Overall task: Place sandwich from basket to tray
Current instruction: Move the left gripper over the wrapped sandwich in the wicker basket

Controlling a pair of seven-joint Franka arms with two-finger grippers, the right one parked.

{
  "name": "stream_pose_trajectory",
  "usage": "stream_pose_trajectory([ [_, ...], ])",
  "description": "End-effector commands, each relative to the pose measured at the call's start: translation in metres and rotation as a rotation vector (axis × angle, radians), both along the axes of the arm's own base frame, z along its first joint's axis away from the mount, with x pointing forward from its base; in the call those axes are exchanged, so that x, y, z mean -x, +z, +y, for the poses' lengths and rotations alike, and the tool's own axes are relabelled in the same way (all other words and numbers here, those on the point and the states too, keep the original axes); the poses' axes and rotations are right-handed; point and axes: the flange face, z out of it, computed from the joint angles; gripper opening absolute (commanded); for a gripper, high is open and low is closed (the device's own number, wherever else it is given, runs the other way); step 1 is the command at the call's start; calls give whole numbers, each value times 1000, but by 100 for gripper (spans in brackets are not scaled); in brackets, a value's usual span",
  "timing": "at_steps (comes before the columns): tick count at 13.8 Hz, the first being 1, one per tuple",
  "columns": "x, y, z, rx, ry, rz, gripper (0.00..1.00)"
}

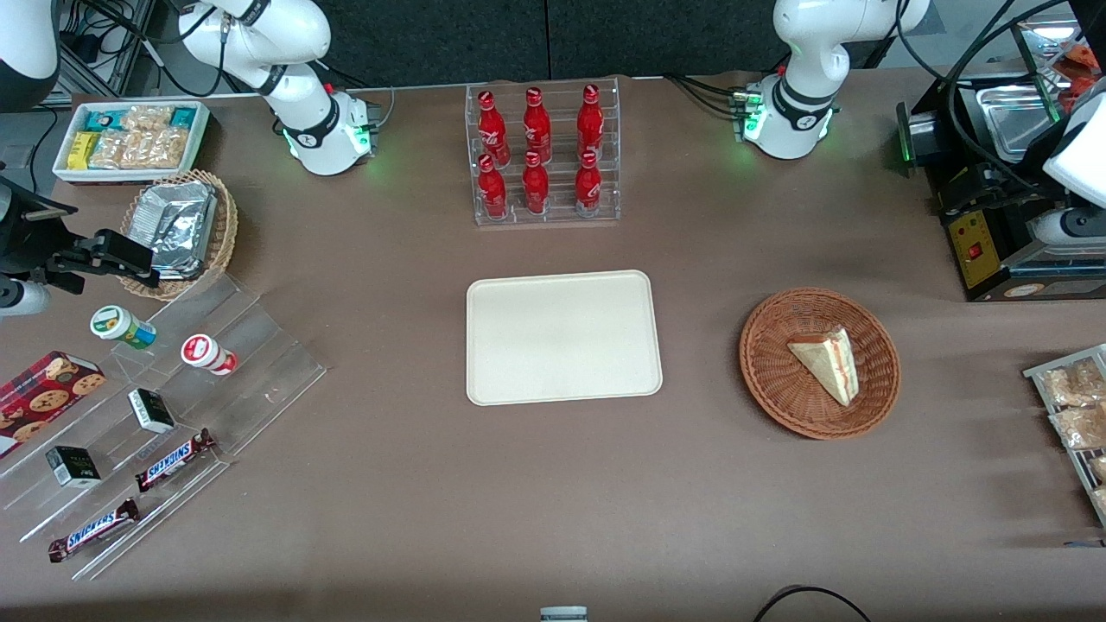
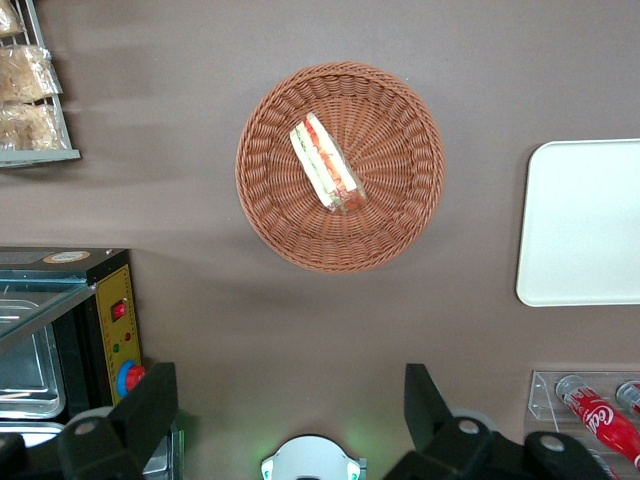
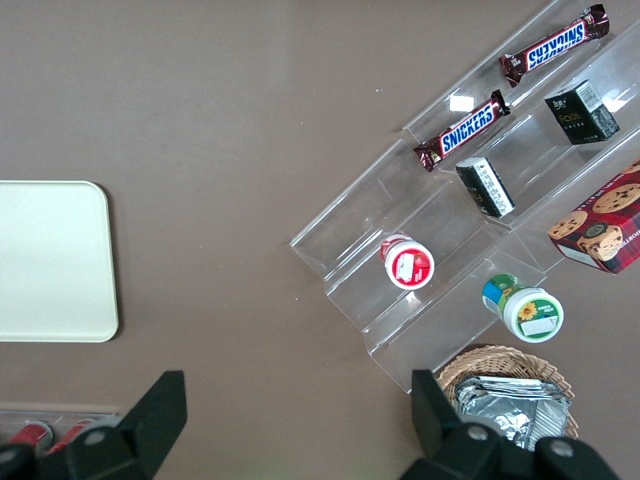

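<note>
A: Reading across the front view, what carries writing?

B: Two Snickers bars (image 1: 130, 494) lie on the clear stepped stand (image 1: 164, 406) toward the parked arm's end, with a red cookie box (image 1: 43, 396) and two small dark boxes (image 1: 112, 436) whose print is too small to read. Next come six red bottles (image 1: 540, 151) in a clear rack, their white script not legible here.

A: And the task's things?

B: The tray (image 1: 563, 337) lies flat mid-table, nearer the front camera than the bottles. Toward the working arm's end sits the basket (image 1: 819, 363), apart from the tray, with the sandwich (image 1: 827, 361) lying in it.

A: Does the wrist camera add anything?

B: It looks straight down on the basket (image 2: 340, 167) and shows the sandwich's (image 2: 325, 163) red and pale filling edge facing up, plus a yellow panel with a red switch (image 2: 118, 325) on the dark machine. The gripper (image 2: 290, 415) hangs high above the table beside the basket, fingers (image 2: 150, 405) spread wide, holding nothing. The front view does not show it clearly
</note>
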Motion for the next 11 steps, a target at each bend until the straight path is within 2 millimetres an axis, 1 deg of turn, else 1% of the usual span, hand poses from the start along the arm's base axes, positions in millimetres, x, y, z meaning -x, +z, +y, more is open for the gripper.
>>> stream_pose_trajectory([
  [1, 1, -2, 2, -2, -5, 50, 100],
  [3, 0, -6, 4, -2, 0, 59, 100],
  [5, -7, -18, 4, -13, 5, 78, 100],
  [7, -23, -51, 8, -51, 11, 122, 100],
  [9, -36, -86, 8, -55, 43, 149, 100],
  [11, -44, -123, 1, -70, 124, 124, 100],
])
